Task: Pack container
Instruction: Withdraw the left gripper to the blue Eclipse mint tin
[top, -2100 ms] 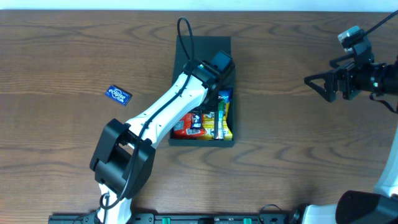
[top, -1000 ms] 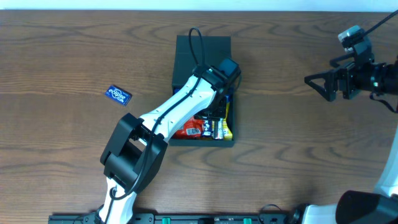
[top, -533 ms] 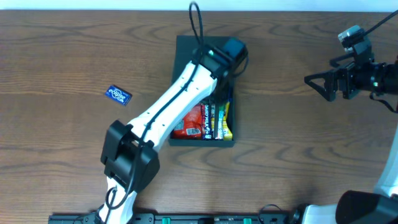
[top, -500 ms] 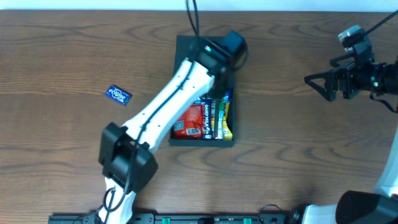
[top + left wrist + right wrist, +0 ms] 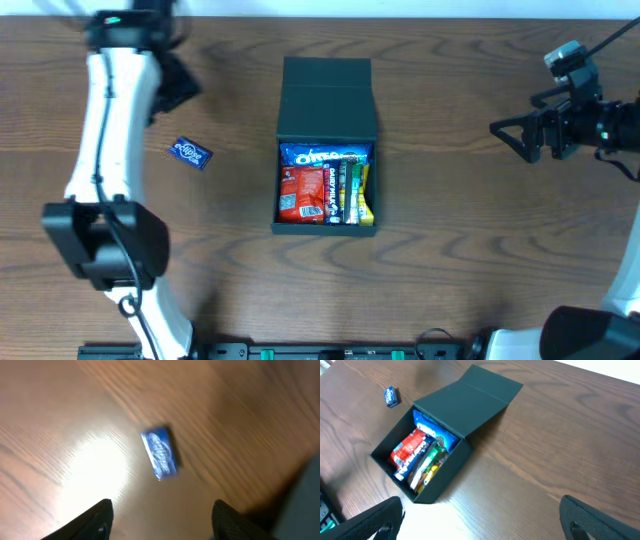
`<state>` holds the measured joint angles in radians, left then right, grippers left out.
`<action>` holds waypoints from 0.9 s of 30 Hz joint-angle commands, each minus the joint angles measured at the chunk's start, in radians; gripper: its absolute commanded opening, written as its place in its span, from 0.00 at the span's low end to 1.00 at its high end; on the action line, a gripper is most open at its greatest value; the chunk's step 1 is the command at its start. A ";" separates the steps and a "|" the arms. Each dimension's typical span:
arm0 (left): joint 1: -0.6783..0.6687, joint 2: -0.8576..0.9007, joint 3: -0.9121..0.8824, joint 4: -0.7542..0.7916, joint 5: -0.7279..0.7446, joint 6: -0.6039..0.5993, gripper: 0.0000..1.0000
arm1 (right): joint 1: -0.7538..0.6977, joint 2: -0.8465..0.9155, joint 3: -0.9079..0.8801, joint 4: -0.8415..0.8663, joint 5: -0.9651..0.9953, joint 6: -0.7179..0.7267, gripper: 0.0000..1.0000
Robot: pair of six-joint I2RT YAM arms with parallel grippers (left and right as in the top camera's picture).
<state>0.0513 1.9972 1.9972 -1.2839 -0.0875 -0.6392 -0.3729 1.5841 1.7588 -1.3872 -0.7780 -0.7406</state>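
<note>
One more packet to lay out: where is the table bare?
Bare table between the container and the right tool, and in front of the container. Crowded: the container's inside, and the blue packet near the left tool.

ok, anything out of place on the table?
One small blue snack packet lies loose on the wooden table, left of the dark teal rectangular box and apart from it; the other packets are inside. Nothing looks spilled or damaged.
</note>
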 commanded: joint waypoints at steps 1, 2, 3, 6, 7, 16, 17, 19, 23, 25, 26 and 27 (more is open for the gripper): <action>0.056 -0.004 -0.095 0.066 0.089 -0.050 0.66 | 0.008 0.006 0.008 0.000 -0.023 0.010 0.99; 0.069 -0.004 -0.130 0.099 0.112 -0.061 0.65 | 0.011 0.006 0.008 0.000 -0.023 0.011 0.99; 0.075 -0.002 -0.166 0.124 0.129 -0.082 0.66 | 0.013 0.006 0.008 0.000 -0.023 0.011 0.99; 0.070 0.004 -0.277 0.180 0.142 -0.116 0.65 | 0.023 0.006 0.008 -0.017 -0.023 0.010 0.99; 0.063 0.005 -0.314 0.198 0.142 -0.125 0.65 | 0.029 0.006 0.008 -0.024 -0.023 0.010 0.99; 0.038 0.006 -0.481 0.349 0.155 -0.190 0.66 | 0.113 0.006 0.008 -0.034 0.010 -0.001 0.99; 0.038 0.006 -0.492 0.371 0.164 -0.206 0.65 | 0.121 0.006 0.008 -0.032 0.016 -0.001 0.99; 0.034 0.008 -0.505 0.407 0.170 -0.227 0.65 | 0.132 0.006 0.008 -0.030 0.019 -0.001 0.99; 0.020 0.024 -0.506 0.456 0.170 -0.230 0.65 | 0.137 0.006 0.008 -0.029 0.019 -0.001 0.99; 0.014 0.034 -0.506 0.471 0.170 -0.234 0.65 | 0.137 0.006 0.008 -0.030 0.019 -0.001 0.99; 0.013 0.038 -0.506 0.475 0.170 -0.239 0.65 | 0.137 0.006 0.008 -0.030 0.019 -0.001 0.99; 0.011 0.045 -0.506 0.477 0.169 -0.250 0.65 | 0.137 0.006 0.008 -0.030 0.019 -0.001 0.99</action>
<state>0.0711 2.0048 1.4967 -0.8070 0.0792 -0.8581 -0.2440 1.5841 1.7588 -1.4170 -0.7536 -0.7406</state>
